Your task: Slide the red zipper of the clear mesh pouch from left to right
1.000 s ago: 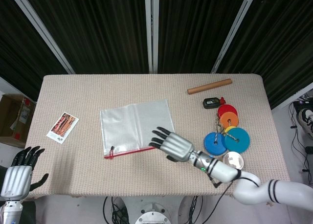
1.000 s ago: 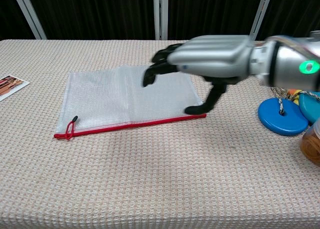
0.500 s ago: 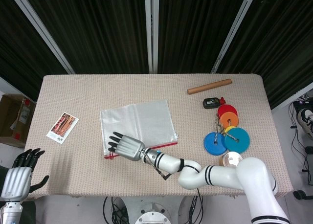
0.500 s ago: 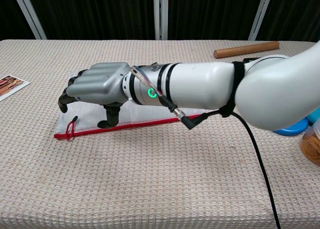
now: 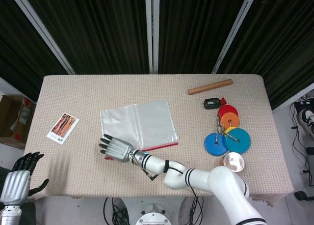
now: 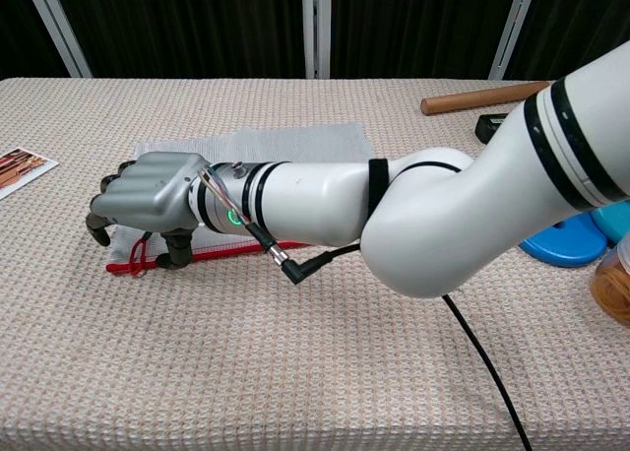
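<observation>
The clear mesh pouch [image 5: 138,125] is laid flat in the middle of the desk [image 5: 88,92]. Its red zipper [image 6: 138,257] is reached by the right robot hand [image 6: 144,194] at the pouch's lower left; a grasp cannot be told. The left robot hand [image 5: 17,182] is kept released at the lower left.

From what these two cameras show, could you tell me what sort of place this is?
Probably a robot lab or test cell: a cloth-covered table against black curtains, with unrelated props such as a clear mesh pouch and coloured discs.

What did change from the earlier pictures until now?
The right hand moved leftward along the pouch's red zipper edge, from its right end to the left end beside the pull; a grip is not visible. The pouch, left hand and other things stayed.
</observation>
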Controlling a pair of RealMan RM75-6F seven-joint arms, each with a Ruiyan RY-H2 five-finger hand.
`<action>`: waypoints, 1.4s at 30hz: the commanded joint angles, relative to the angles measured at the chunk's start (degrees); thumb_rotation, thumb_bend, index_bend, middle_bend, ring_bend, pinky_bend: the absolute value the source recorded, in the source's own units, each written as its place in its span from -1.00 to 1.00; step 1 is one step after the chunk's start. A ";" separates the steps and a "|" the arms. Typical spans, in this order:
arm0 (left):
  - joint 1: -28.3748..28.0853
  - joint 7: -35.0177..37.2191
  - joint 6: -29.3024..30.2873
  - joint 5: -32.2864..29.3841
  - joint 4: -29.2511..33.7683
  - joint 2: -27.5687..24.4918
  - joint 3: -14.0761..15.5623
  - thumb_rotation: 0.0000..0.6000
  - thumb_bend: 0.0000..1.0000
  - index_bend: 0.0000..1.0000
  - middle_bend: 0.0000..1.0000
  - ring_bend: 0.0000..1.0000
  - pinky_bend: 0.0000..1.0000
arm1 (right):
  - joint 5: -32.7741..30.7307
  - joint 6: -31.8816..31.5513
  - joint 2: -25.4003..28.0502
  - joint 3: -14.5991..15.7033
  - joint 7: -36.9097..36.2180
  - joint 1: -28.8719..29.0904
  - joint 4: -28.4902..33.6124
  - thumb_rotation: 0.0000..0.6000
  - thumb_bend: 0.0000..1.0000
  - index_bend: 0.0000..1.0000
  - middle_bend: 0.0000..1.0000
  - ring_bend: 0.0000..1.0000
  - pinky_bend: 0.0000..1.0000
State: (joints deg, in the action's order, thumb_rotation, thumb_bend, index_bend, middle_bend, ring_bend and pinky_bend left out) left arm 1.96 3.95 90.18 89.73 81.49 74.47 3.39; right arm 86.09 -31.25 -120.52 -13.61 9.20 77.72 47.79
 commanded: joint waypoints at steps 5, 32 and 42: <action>0.16 1.01 -0.12 0.05 -0.43 -0.08 -0.08 1.00 -0.62 -0.64 -0.73 -0.83 -0.71 | 1.28 -1.50 -3.14 1.15 -3.95 1.79 -5.79 1.00 -0.35 -0.25 -0.71 -1.00 -1.00; -3.73 7.05 -2.33 5.10 -0.54 -0.63 -0.33 1.00 -0.65 -0.64 -0.73 -0.83 -0.70 | 4.75 -16.50 3.15 4.33 -0.67 -3.58 2.69 1.00 -0.04 0.74 -0.40 -0.93 -0.95; -16.78 20.48 -8.65 10.58 1.99 3.95 -5.33 1.00 -0.68 -0.51 -0.73 -0.83 -0.70 | 6.61 -29.43 16.32 3.97 7.60 -11.97 23.34 1.00 0.02 0.85 -0.37 -0.91 -0.93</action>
State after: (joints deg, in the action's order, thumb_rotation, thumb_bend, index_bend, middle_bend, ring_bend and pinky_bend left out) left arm -11.66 22.19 83.84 98.89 82.46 76.51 -0.27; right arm 91.78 -57.00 -107.75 -9.44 14.16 68.48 66.89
